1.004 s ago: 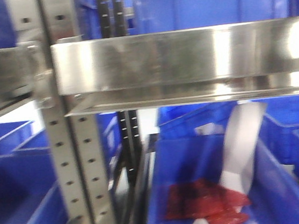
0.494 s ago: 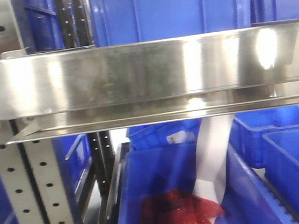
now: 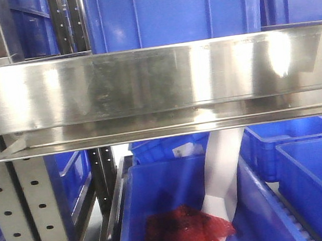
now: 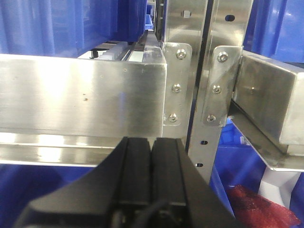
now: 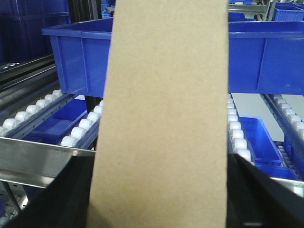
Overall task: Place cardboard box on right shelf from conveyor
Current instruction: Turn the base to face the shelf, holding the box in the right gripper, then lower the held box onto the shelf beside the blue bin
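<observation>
Left claw [image 4: 152,178]: black fingers [image 4: 135,171] pressed flat together, nothing between them. It sits at the bottom edge of its wrist view, facing the right end of a steel lip [image 4: 80,95]. Right of that lip are bolted brackets on a perforated upright [image 4: 202,142]. Past the upright, the right shelf [image 4: 266,102] runs off toward the right edge, with a red bag [image 4: 261,209] below it.

Front view: the upright is at the left edge. The shelf's reflective front lip spans the full width, with blue bins [image 3: 172,11] on top. Underneath is a lower bin [image 3: 131,217] holding the red bag and a white strip [image 3: 225,171] that leans up toward the shelf's underside.

Right claw [image 5: 159,197]: clamped on the cardboard box [image 5: 164,109]. The box stands upright between the two dark fingers [image 5: 61,199], which flank its lower left and right edges. It fills the middle of the wrist view from bottom to top. Behind it are white roller tracks [image 5: 85,126] carrying a long blue bin [image 5: 71,57]. A steel front edge shows at lower left, and the box's bottom end is out of frame.
</observation>
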Robot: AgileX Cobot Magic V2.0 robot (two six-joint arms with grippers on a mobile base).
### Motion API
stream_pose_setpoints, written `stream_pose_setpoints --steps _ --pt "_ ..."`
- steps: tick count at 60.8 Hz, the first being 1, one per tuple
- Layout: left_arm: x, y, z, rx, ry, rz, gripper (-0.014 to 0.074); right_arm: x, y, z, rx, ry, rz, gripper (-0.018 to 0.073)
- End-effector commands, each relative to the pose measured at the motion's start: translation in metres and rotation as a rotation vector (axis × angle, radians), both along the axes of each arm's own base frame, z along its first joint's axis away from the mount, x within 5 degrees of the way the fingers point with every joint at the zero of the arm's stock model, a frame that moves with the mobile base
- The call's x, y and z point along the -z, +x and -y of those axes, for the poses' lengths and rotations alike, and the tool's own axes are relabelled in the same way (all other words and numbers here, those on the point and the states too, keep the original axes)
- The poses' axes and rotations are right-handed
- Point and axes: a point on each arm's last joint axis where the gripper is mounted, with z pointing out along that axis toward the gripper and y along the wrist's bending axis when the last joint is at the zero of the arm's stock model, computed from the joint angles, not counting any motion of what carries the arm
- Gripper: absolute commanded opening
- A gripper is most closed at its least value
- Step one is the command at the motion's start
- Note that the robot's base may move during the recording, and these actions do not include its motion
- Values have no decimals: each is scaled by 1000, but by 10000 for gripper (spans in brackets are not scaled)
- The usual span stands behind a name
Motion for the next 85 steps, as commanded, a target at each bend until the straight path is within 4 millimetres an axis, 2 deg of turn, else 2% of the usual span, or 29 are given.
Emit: stream_pose_setpoints --steps 1,40,51,59,65,75,85 --pt "-6 -1 -1 -8 -7 93 -116 -16 1 0 3 12 107 216" --pt "-6 -1 -1 -8 -7 93 -116 -16 1 0 2 13 105 216" --pt "-6 -1 -1 -8 -7 93 -116 -22 6 -2 -3 22 141 216" --pt "-6 -1 -1 -8 -7 93 -116 -36 25 -8 -11 -7 162 216" --pt "-6 -1 -1 -8 -7 93 -116 -50 47 -15 -33 -101 160 216" --pt "-6 -1 -1 -8 -7 93 -116 -70 89 -32 -133 -371 165 216" --pt "-6 -1 -1 -8 -7 93 -116 -74 135 -54 -281 -722 198 216"
